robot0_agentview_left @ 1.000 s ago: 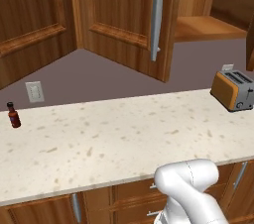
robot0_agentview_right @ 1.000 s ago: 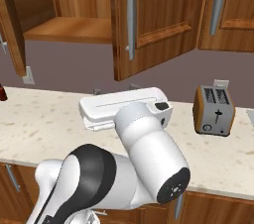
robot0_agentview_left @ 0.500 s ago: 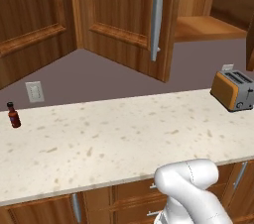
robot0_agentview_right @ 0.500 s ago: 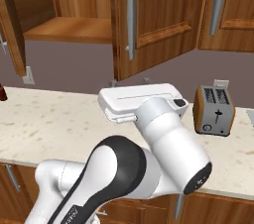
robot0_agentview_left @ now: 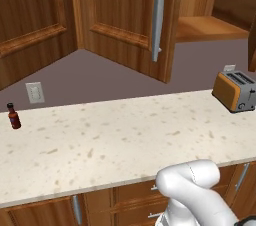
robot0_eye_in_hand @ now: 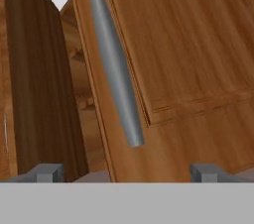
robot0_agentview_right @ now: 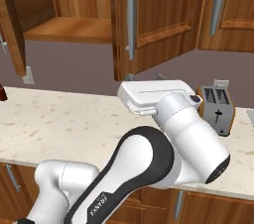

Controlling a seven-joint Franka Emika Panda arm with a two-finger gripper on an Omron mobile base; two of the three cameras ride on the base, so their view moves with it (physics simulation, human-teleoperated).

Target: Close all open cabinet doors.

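Gripper (robot0_eye_in_hand: pixel 126 171), spread wide and empty, faces the open cabinet door (robot0_eye_in_hand: pixel 188 69); best push flat beside its handle (robot0_eye_in_hand: pixel 115 67).

The open cabinet door (robot0_agentview_left: pixel 125 20) runs off the top edge in both base views. The arm hides part of the toaster (robot0_agentview_right: pixel 218 109).

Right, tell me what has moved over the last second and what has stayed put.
In the right base view the arm's white hand has risen and swung right, toward the open cabinet door with its silver bar handle. Its jaws stay wide, holding nothing. The door, toaster and sauce bottle have not moved.
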